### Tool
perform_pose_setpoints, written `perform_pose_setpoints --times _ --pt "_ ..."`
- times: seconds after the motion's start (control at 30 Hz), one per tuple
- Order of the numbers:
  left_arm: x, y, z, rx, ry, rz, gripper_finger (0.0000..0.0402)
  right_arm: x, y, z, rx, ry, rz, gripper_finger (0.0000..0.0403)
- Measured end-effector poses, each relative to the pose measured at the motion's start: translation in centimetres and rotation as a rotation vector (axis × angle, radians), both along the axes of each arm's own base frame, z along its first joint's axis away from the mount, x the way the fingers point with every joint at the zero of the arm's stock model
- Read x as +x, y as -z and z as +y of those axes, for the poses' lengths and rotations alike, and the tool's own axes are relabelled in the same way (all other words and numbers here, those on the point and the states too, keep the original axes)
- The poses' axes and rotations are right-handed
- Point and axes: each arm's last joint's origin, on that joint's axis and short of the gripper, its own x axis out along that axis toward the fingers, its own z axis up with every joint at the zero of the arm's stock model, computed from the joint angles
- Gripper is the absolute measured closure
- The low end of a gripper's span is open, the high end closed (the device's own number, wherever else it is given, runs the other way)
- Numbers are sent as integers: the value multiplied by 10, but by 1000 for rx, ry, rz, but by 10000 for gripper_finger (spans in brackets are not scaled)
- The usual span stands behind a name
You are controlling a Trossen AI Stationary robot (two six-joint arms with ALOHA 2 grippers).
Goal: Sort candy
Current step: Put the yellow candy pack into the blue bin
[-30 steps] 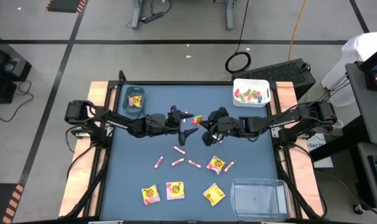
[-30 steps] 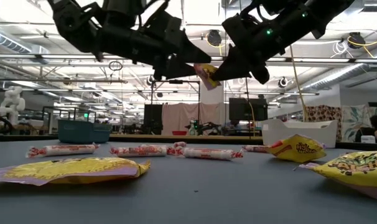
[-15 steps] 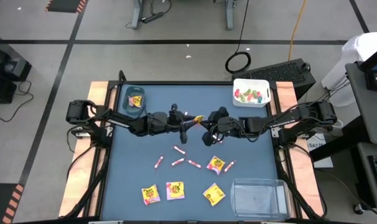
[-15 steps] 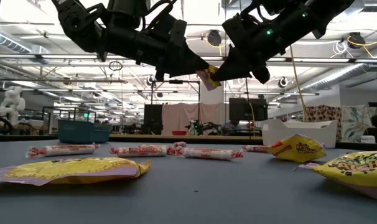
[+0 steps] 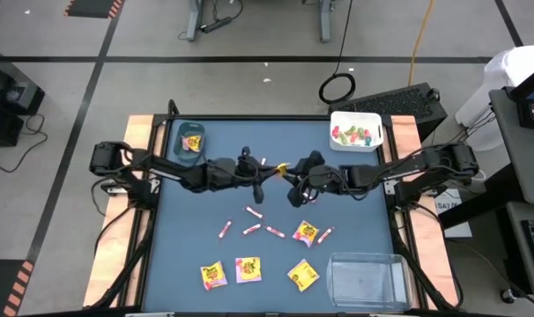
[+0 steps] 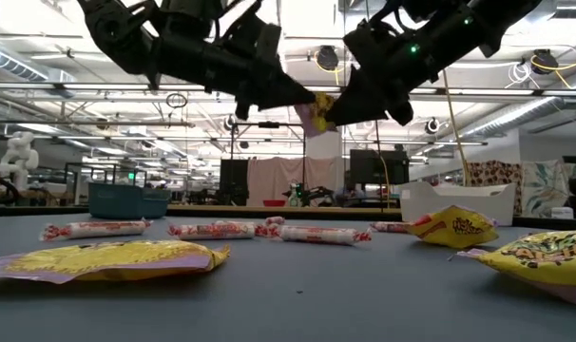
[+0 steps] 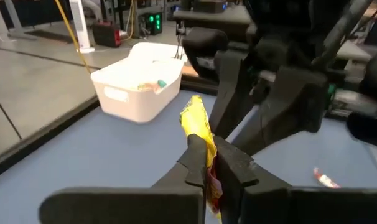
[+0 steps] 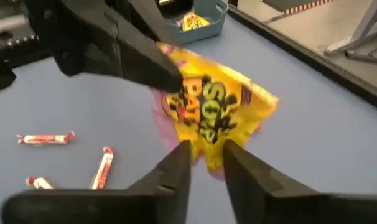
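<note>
A yellow candy packet is pinched tight by the left gripper while the right gripper has its fingers slightly apart around it.

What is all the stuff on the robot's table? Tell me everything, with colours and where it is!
held packet: one, yellow with pink, in the air mid-table between both grippers
yellow packets: four lying flat on the near half of the table
pink-white sticks: about seven, loose in the middle of the table
teal bin: one, far left corner, a yellow packet inside
white bin: one, far right corner, green and red pieces inside
clear bin: one, near right corner, looks empty
table: one, dark blue top
left gripper: shut on the held packet
right gripper: fingers slightly apart at the packet's other edge
</note>
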Motion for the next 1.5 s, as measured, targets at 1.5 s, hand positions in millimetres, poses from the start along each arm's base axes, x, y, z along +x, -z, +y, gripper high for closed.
perform_pose_setpoints --times 1.5 --pt "-78 -78 17 818 35 -28 379 -22 8 31 -463 -248 293 190"
